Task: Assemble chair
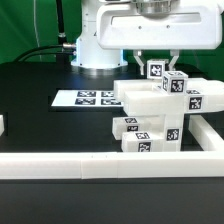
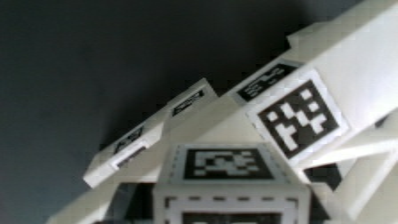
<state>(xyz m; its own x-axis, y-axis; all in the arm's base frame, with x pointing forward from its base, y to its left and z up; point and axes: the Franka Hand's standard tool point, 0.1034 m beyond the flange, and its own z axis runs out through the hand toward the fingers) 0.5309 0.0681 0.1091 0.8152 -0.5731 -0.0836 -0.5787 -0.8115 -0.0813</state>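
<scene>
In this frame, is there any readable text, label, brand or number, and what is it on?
No words, brands or numbers are readable in either view.
chair: only black-and-white square tags, patterns without letters.
marker board: the same kind of tags, no text.

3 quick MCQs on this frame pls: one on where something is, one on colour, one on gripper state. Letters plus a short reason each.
1. Where is the marker board in the exterior view?
A. left of the chair
B. on top of the chair
C. outside the border rail

2. What colour is the tabletop?
A. white
B. black
C. wood brown

3. How is the gripper?
A. wide open, far from the chair
B. out of view
C. shut on the chair

Answers:
1 A, it lies flat on the table left of the chair.
2 B, dark surface around the white border rail.
3 C, the fingers pinch the top tagged piece.
</scene>
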